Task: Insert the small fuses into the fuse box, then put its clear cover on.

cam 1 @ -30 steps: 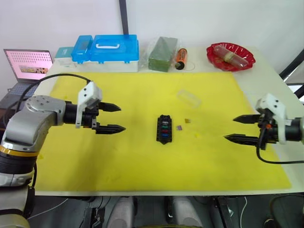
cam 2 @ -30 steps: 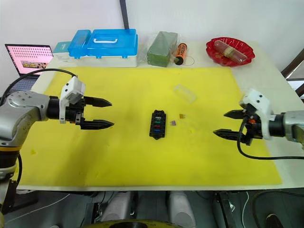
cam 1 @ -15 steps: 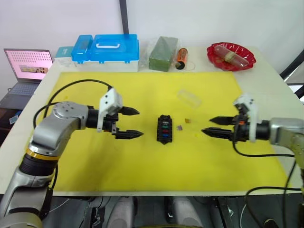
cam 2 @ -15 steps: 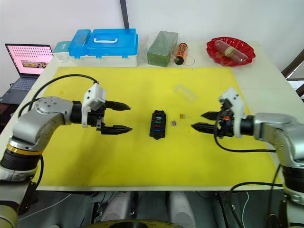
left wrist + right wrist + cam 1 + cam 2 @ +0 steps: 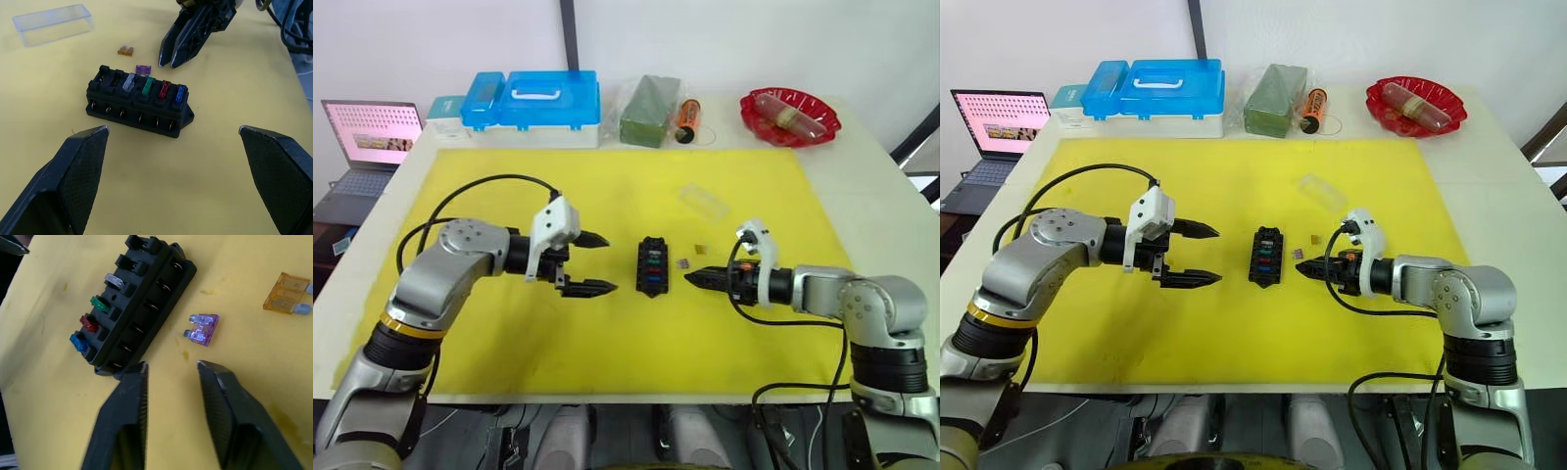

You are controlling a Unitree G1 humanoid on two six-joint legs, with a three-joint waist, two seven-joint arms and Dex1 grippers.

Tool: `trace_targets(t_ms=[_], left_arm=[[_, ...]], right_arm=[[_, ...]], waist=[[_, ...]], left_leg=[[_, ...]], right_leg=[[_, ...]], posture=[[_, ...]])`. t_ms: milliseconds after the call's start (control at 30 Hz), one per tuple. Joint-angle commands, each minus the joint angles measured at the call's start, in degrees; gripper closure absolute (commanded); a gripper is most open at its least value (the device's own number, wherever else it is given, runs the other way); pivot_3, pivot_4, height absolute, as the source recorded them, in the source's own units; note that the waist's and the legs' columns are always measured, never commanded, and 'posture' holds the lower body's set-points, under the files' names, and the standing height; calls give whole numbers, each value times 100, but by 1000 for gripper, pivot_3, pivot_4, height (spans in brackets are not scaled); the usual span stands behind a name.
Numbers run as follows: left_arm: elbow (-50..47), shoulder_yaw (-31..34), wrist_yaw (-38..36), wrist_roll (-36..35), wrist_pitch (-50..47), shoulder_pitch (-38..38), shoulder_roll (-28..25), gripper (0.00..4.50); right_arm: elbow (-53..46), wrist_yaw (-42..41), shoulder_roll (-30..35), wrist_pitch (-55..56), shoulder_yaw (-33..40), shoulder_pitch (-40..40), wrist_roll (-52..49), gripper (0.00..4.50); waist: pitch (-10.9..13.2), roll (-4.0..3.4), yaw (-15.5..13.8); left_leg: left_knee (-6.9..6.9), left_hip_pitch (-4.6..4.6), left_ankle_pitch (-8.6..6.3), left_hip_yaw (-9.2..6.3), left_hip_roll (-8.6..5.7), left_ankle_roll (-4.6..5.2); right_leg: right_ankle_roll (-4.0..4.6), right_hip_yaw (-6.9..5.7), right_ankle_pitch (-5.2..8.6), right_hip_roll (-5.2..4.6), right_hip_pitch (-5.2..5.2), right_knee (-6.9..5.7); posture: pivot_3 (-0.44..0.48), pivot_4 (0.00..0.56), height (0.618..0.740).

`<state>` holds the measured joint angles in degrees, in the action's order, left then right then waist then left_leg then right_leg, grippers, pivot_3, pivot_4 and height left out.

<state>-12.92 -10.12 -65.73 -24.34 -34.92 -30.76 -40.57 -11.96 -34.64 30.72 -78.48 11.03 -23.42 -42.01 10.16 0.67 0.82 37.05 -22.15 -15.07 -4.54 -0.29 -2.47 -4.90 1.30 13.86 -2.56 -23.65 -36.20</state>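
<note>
Fuses remain loose: purple fuse (image 5: pixel 204 330) lies at three o'clock of the fuse box (image 5: pixel 652 265), right gripper (image 5: pixel 171 377) near it, fingers slightly parted, empty; left gripper (image 5: pixel 599 262) spread wide. Tiny, light, slippery; pinch its flat faces.

We see a pale worktop (image 5: pixel 862 157) under a yellow mat (image 5: pixel 509 333). Along its back edge lie blue-lidded boxes (image 5: pixel 533 103), a green block (image 5: pixel 649 111) and a red dish (image 5: pixel 789 117). The mat carries the fuse box (image 5: pixel 652 265), two loose fuses (image 5: pixel 143 70) and the clear cover (image 5: pixel 703 203).
</note>
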Motion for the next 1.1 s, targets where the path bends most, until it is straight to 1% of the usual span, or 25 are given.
trace_targets(t_ms=[33, 400, 633, 833, 1100], left_arm=[[-155, 29, 24, 43, 188, -31, 8, 0], [-61, -30, 21, 128, 439, -332, 169, 0], [55, -78, 13, 219, 535, -418, 262, 0], [92, -72, 23, 254, 582, -431, 286, 0], [60, -32, 87, 266, 587, -389, 275, 0]], right_arm=[[-35, 150, -91, -24, 226, -131, -134, 2721], [476, 516, -433, -258, 512, -371, -235, 2721], [540, 686, -671, -536, 697, -419, -384, 2721], [773, 899, -1017, -651, 951, -549, -373, 2721], [988, 993, -1076, -589, 947, -665, -326, 2721]], waist=[[0, 0, 1], [-1, -1, 5], [-1, -1, 15], [-1, -2, 25], [-1, -2, 30]], left_leg=[[0, 0, 0, 0, 0, 0], [0, 0, 0, 0, 0, 0], [-1, 1, 0, 0, 0, 0], [-2, 2, 0, 0, 1, 0], [-2, 3, 0, 0, 1, 0]], right_leg=[[0, 0, 0, 0, 0, 0], [-1, 0, 0, 1, 0, 0], [-1, 0, -1, 1, 0, -1], [-1, 0, -1, 3, 0, -2], [-1, 1, -1, 3, 0, -2]], posture=[[0, 150, 740], [0, 150, 740], [0, 150, 740], [0, 150, 740], [0, 150, 740]])
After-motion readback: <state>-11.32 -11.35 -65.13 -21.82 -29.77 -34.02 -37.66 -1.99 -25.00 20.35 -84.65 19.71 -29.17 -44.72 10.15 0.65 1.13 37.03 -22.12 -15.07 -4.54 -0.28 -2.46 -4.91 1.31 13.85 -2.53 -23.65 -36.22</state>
